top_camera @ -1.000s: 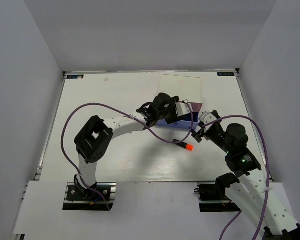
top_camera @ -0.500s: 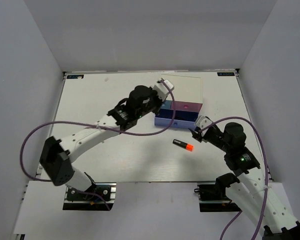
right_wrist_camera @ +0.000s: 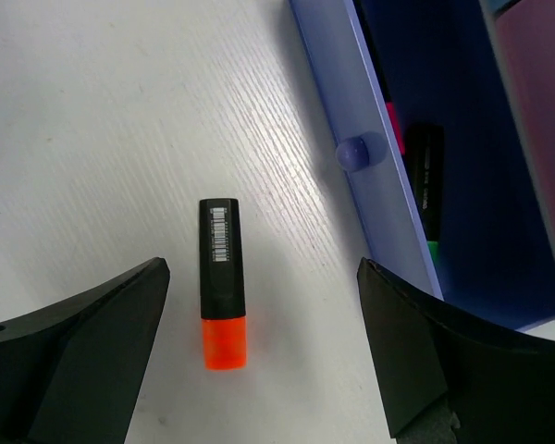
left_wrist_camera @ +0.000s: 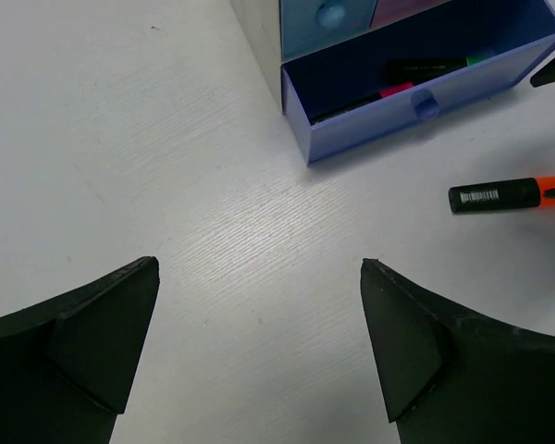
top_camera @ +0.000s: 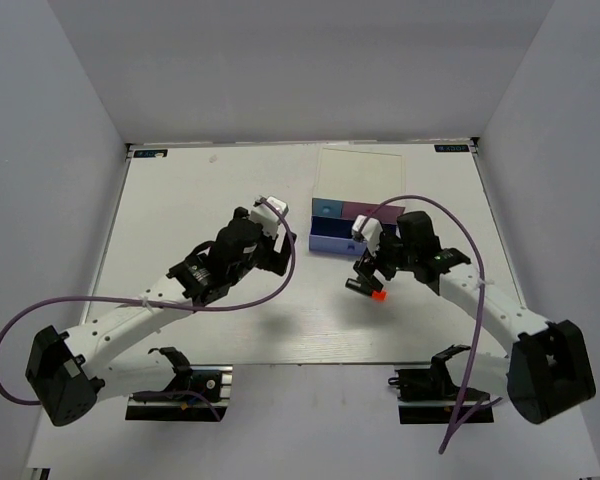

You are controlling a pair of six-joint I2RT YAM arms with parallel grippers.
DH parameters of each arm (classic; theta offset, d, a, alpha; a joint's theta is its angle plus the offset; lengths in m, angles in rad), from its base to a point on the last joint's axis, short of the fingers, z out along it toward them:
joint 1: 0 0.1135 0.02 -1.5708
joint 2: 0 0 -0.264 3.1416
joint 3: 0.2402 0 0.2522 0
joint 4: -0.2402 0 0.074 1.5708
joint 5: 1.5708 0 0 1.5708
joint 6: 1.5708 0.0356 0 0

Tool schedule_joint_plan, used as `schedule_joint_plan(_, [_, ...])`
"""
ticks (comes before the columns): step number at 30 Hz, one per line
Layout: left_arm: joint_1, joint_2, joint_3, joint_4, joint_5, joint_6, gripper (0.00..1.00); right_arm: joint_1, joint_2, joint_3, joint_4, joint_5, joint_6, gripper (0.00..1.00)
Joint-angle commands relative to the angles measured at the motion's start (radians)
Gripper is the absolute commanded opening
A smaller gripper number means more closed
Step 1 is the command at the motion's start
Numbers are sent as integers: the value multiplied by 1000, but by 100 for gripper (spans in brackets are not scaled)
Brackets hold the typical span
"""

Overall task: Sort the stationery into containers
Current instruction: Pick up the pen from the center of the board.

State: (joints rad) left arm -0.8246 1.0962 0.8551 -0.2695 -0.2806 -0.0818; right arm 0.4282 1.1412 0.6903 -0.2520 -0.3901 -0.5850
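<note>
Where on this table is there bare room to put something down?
The table is bare across its far-left part, between the left edge and the left arm, and along the near strip between the two arm bases. It is crowded at the open lavender drawer of the organiser, where the right gripper hangs over the orange marker.

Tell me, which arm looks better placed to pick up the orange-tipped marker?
Right. The right arm's fingers, open, hang directly over the orange-tipped marker; the left arm's fingers are farther off to one side.
</note>
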Motion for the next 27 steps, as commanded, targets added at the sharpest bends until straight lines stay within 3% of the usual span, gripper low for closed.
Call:
schedule_joint_plan(1, [-1,-6,1,12,-36,-33,100,15,63,48,14,69,19,87])
schedule_joint_plan(7, [-1,41,39,-28,-16,-52,100,43,195,54,-1,125,-13,84])
schedule_joint_plan(14, [-1,-10,21,-8,-6,-52,100,60,247,49,-7,168,-24,84])
schedule_joint_plan(24, [-1,-10,21,-8,-6,-42,100,86,325,61,-82,175,-71,77])
schedule_joint_plan(27, [-1,-19,21,-8,-6,-42,100,98,342,63,-99,174,-90,70])
